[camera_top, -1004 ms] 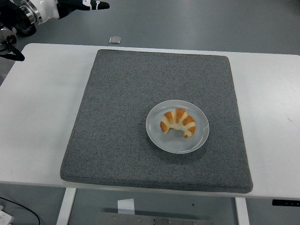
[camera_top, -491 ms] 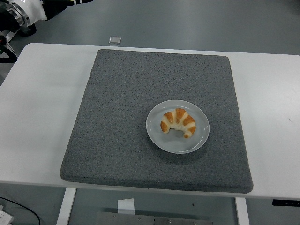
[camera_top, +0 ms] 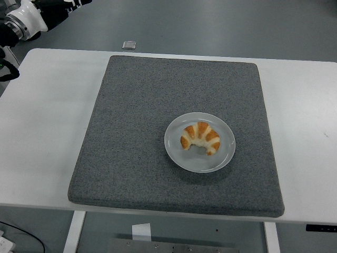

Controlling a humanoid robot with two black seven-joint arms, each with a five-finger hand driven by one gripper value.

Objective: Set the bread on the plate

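We are looking at the golden, crescent-shaped bread roll [camera_top: 200, 138] lying inside the round pale-grey plate [camera_top: 179, 156], a little above the plate's centre, with its two ends pointing down toward the near rim. That plate is sitting on the large dark-grey textured mat [camera_top: 142, 132], to the right of the mat's middle and closer to its near edge than to its far one. The mat is covering most of the white table [camera_top: 47, 132].

What is changing is our left arm [camera_top: 26, 18]. A second ago it was reaching further in past the far left corner of the mat, with a dark tip stretching out over the floor beyond the table; now we are drawing it back toward the top left corner, far from the plate, and only its white cuff and a bit of black are showing. We cannot tell how the left hand is set, since it is cut off by the edge. Our right arm is not showing at all.

The roll and plate are not shifting between moments. We judge the placement as done, and the retreat as the closing move.
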